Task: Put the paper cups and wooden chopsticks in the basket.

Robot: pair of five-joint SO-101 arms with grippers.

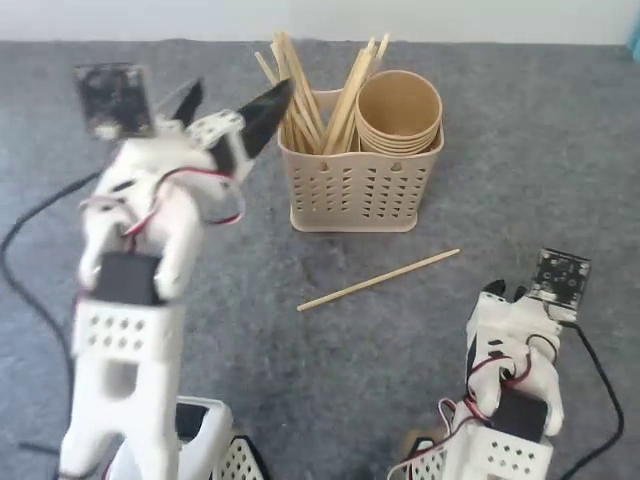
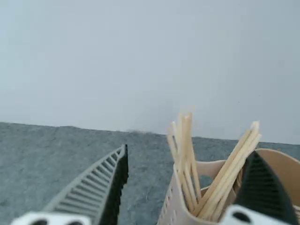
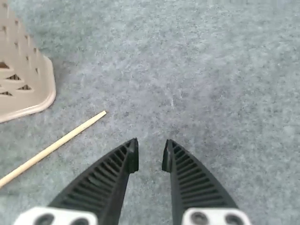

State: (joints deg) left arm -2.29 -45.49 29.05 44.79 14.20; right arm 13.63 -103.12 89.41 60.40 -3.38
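A beige perforated basket (image 1: 360, 195) stands on the grey carpet and holds a stack of paper cups (image 1: 398, 110) and several wooden chopsticks (image 1: 312, 95). One loose chopstick (image 1: 380, 279) lies on the carpet in front of it. My left gripper (image 1: 238, 98) hangs open and empty, raised beside the basket's left rim; its wrist view shows the basket (image 2: 174, 208), chopsticks (image 2: 187, 154) and a cup (image 2: 283, 171) beyond the left gripper (image 2: 190, 151). My right gripper (image 3: 150, 154), low at the front right, is slightly open and empty, with the loose chopstick (image 3: 51, 147) and basket corner (image 3: 26, 86) to one side.
Grey carpet (image 1: 520, 150) covers the whole table. A pale wall (image 2: 140, 61) runs behind the far edge. Black cables trail from the wrist cameras on both arms. Bare carpet lies to the right of the basket and around the loose chopstick.
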